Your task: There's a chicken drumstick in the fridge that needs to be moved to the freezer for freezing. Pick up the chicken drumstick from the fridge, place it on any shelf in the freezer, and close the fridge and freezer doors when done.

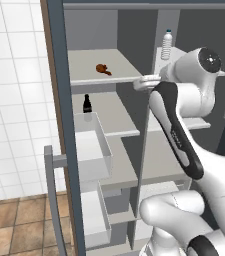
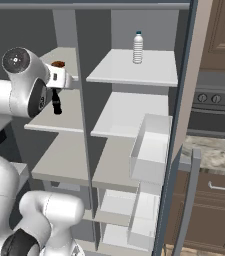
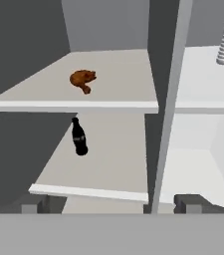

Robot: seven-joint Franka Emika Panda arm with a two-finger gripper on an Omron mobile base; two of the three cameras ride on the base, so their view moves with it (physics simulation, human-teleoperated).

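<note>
Appliance: the fridge (image 1: 96, 30) and the freezer (image 2: 159, 30) stand side by side, both open, split by a vertical divider (image 3: 170, 99).
Fridge and freezer doors: one door (image 1: 59, 125) swings out at the fridge side, the other (image 2: 181, 125) at the freezer side; both must be shut at the end.
Shelf: the top freezer shelf (image 2: 134, 72) is largely bare and looks the easiest place to set the meat.
Gripper: the gripper (image 3: 113, 204) has its fingers spread wide and empty, hovering in front of the fridge shelves, short of the upper one.
Water bottle: a clear water bottle (image 2: 138, 47) stands upright on that freezer shelf, towards the back.
Dark bottle: a small dark bottle (image 3: 79, 137) stands on the shelf below the drumstick, near its front edge.
Chicken drumstick: the chicken drumstick (image 3: 82, 79) lies on the upper fridge shelf, clear of everything, its thin stub pointing forward.
Risk: a low approach could strike the shelf's front edge or tip the dark bottle; a grip on the tapered stub might slip; the transfer could clip the divider or topple the water bottle.
</note>
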